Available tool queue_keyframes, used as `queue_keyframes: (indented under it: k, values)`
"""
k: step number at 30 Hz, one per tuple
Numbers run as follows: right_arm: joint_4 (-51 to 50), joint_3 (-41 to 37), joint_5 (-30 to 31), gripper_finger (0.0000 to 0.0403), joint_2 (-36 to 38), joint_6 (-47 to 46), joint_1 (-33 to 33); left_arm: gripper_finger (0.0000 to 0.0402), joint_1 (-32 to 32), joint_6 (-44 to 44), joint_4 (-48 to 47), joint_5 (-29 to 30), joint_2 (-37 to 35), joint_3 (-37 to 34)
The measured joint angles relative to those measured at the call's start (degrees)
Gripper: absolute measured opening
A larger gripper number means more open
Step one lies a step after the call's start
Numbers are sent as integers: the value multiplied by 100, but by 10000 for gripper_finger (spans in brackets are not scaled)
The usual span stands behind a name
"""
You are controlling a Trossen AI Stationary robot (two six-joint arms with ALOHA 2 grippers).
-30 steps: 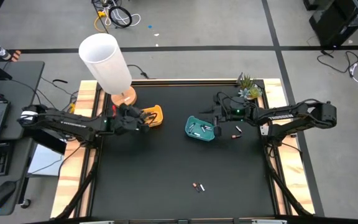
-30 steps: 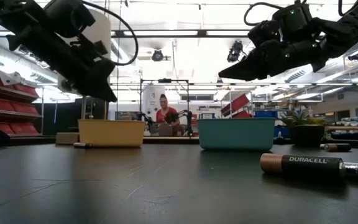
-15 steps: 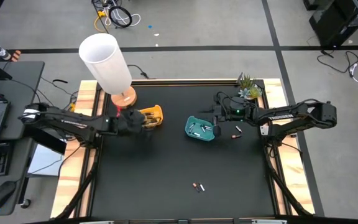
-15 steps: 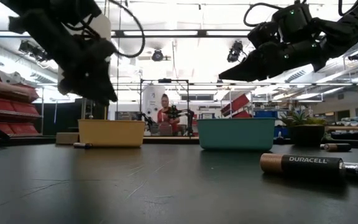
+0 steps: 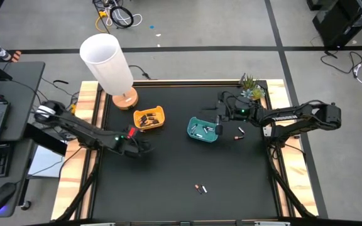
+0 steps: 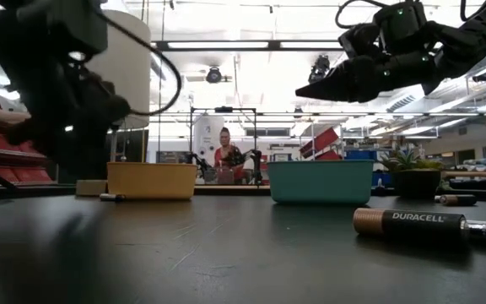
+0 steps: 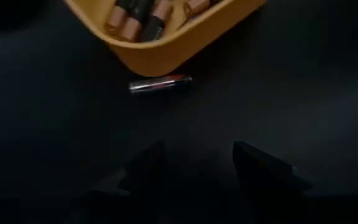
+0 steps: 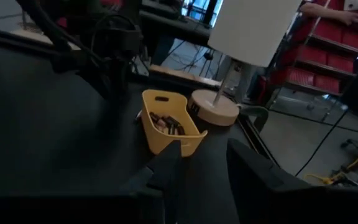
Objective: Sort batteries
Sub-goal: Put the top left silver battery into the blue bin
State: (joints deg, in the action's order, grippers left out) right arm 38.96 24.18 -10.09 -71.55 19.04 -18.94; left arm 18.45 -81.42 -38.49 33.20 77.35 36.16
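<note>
worktop [image 5: 168, 169]: black mat, lamp [image 5: 109, 66] at far-left corner.
left claw [image 7: 194, 163]: I see fingers apart, nothing held, low over the mat near yellow tray [image 5: 151, 118].
silver battery [image 7: 160, 83]: lies just ahead of left claw, beside tray wall.
right claw [image 5: 219, 123]: fingers parted, empty, above teal tray [image 5: 202, 130] edge.
loose batteries [image 5: 200, 188]: near front, well apart from both claws.

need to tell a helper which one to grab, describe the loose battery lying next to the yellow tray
Find the white lamp at the table's back left; the yellow tray sits just in front of its base. The silver battery lies on the black mat against the tray's outer wall, unlike the dark copper-ended batteries inside the tray.
</note>
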Motion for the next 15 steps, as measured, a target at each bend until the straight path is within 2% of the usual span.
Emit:
queue_keyframes:
  k: [5, 11, 15]
  values:
    - [-30, 0, -2, 114, -3, 65, -30, 226, -46, 17, 515, 21, 611, 7]
    - [-42, -2, -48, 114, -4, 77, -30, 298, -170, 107, 535, 58, 978, 13]
    - [-42, -2, -50, 114, -4, 89, -32, 340, -229, 10, 577, 568, 1009, 8]
